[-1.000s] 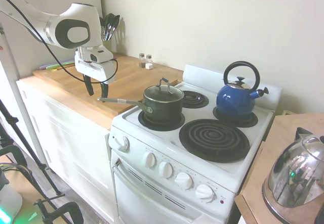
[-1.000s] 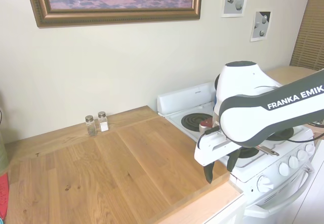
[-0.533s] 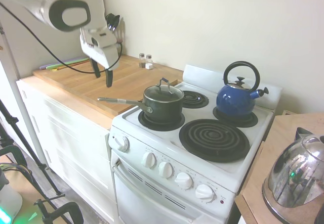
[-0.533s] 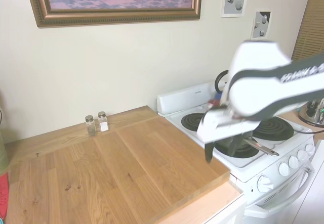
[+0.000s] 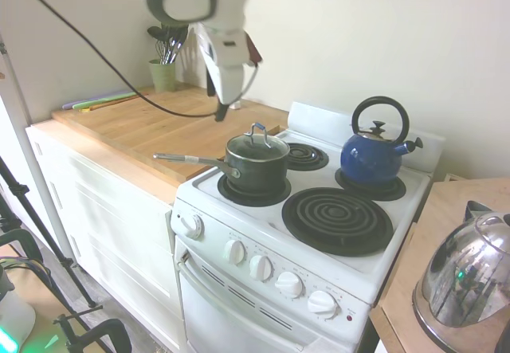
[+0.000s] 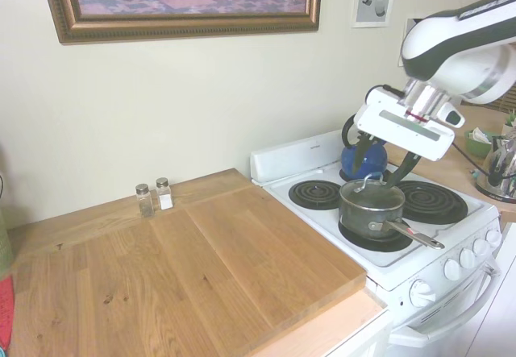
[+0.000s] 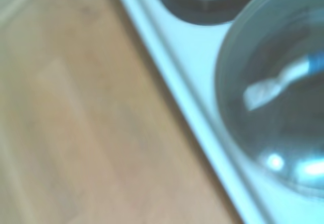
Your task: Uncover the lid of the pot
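The hand point(image 6: 381, 163), fingers apart and seemingly empty, hangs above the pot point(image 5: 256, 166) on the stove point(image 5: 263, 233); the lid point(image 5: 256, 143) sits on it.

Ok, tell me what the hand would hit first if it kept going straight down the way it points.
Probably the lid on the pot: the hand, open, hangs just above its far side. Depth is unclear, so it could instead meet the stove top just behind.
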